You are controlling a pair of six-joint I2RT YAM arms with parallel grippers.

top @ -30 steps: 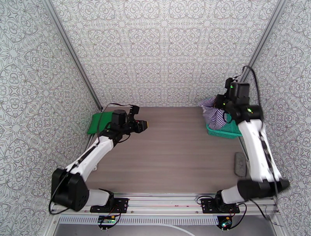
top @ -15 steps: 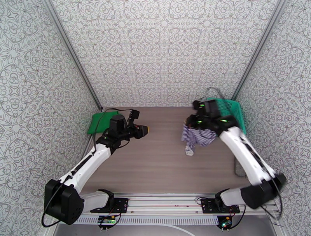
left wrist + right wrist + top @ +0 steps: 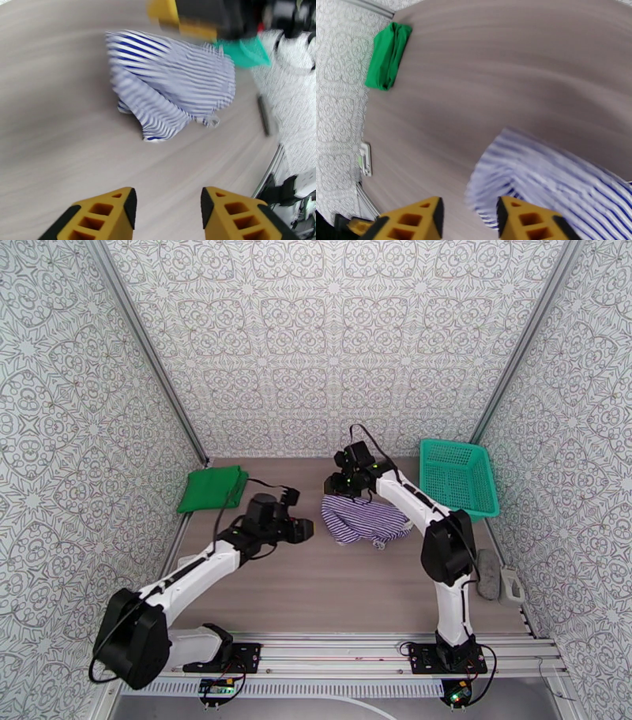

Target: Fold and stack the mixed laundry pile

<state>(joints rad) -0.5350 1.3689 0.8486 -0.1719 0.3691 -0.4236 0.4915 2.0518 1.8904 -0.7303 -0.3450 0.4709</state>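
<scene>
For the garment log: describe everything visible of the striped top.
The striped top is soft, thin cloth with fine purple-and-white stripes and white trim. It lies crumpled in a heap on the wooden table, towards the back, apart from the teal basket. The right pincer hangs open over its far left edge; whether they touch cannot be told.

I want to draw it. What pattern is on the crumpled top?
Thin purple and white stripes; the top shows best in the left wrist view.

Folded green T-shirt (image 3: 212, 488); crumpled striped top (image 3: 365, 520) mid-table
</scene>
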